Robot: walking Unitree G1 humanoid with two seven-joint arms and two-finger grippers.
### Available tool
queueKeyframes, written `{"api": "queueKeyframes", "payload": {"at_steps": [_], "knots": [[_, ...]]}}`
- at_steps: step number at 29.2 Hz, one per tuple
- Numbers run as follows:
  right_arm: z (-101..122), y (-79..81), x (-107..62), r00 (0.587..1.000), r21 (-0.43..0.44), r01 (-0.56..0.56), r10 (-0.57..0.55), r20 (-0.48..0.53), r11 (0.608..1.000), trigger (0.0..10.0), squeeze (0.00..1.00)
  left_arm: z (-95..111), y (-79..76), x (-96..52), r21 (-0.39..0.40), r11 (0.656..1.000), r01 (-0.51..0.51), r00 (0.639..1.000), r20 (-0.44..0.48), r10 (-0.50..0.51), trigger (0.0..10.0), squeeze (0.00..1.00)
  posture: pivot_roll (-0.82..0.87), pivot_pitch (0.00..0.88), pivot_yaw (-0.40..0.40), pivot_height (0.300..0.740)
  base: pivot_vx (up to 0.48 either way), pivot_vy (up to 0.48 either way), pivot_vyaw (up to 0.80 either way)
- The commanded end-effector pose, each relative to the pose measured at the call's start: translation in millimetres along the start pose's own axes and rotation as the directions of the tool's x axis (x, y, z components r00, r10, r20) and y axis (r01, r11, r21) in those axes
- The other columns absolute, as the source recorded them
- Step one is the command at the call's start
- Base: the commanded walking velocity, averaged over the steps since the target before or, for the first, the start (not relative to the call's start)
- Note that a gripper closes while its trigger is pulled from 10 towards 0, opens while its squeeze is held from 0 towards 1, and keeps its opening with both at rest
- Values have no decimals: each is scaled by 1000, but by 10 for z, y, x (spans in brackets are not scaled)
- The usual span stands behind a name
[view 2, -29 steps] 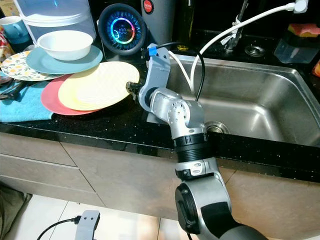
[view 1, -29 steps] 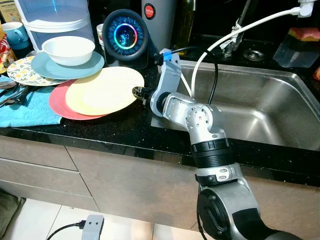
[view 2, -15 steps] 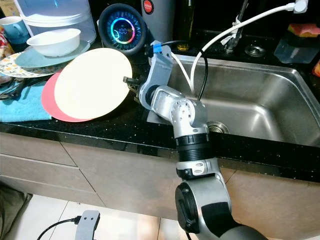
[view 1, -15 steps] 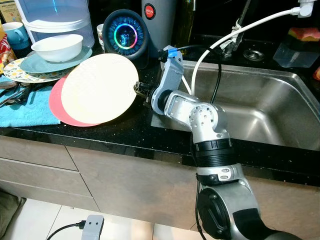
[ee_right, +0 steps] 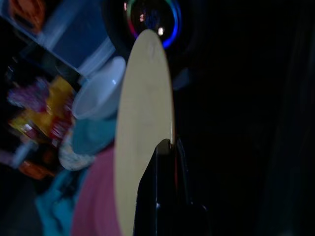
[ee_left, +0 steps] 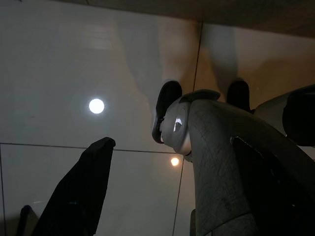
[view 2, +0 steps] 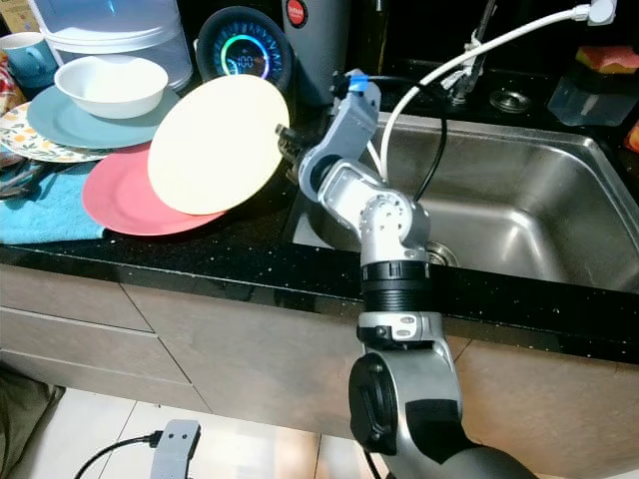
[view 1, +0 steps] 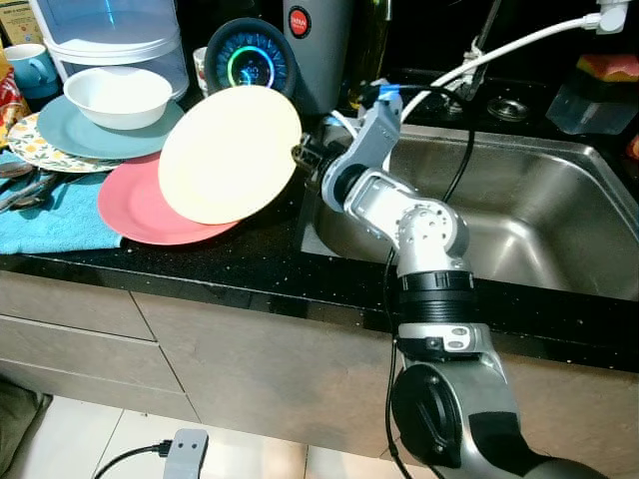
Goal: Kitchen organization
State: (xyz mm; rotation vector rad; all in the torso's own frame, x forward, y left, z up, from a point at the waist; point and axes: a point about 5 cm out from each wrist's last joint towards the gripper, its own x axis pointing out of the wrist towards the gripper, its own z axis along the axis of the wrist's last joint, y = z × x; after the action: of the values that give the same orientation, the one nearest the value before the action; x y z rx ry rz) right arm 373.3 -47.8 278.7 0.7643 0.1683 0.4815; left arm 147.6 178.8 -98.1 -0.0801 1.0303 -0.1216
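My right gripper (view 1: 303,156) is shut on the right rim of a pale yellow plate (view 1: 230,155). The plate is lifted off the counter and tilted nearly upright, its face toward me. In the right wrist view the yellow plate (ee_right: 143,128) stands edge-on between the black fingers (ee_right: 158,196). Below it a red plate (view 1: 135,205) lies flat on the black counter (view 1: 250,264). Further left a white bowl (view 1: 118,96) sits on a blue-grey plate (view 1: 75,130), which rests on a patterned plate (view 1: 30,150). The left arm hangs idle over a tiled floor (ee_left: 74,64), its gripper (ee_left: 133,162) open.
A steel sink (view 1: 539,210) lies right of the plates, with a white cable (view 1: 489,55) over it. A round glowing display (view 1: 250,60), a grey canister (view 1: 319,50) and a clear container (view 1: 110,35) stand at the back. Cutlery lies on a blue towel (view 1: 50,215).
My right gripper has lifted the yellow plate off the red plate, tipped it up on edge and carried it up and to the right toward the sink.
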Motion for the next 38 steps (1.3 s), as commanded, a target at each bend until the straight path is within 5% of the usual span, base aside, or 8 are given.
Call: {"api": "queueKeyframes", "payload": {"at_steps": [1,9,17,27,32,38], "knots": [[-6,111,30,999,82,-46,45,19,996,0,0,-56,-28,-3,0,1000,10,1000,-20,-10,10000,0,53,82,-53,740,0,0,0],[192,29,-35,990,195,-98,77,114,976,0,0,-70,-20,-8,1,1000,9,1000,-24,-9,10000,0,54,78,-51,740,0,0,0],[343,-202,-115,986,184,-25,-7,169,983,0,0,-73,-8,-12,5,1000,11,1000,-26,-11,10000,0,48,79,-43,740,0,0,0],[713,-581,-352,949,229,30,-100,300,973,0,0,-60,-15,-7,4,1000,14,1000,-24,-14,10000,0,46,83,-38,740,0,0,0],[982,-954,-636,894,198,155,-223,390,968,0,0,-64,-16,-8,5,1000,15,1000,-26,-15,10000,0,39,86,-34,740,0,0,0],[1098,-1093,-786,864,159,219,-268,427,963,0,0,-65,-21,-7,8,1000,19,999,-26,-18,10000,0,33,86,-32,740,0,0,0]]}}
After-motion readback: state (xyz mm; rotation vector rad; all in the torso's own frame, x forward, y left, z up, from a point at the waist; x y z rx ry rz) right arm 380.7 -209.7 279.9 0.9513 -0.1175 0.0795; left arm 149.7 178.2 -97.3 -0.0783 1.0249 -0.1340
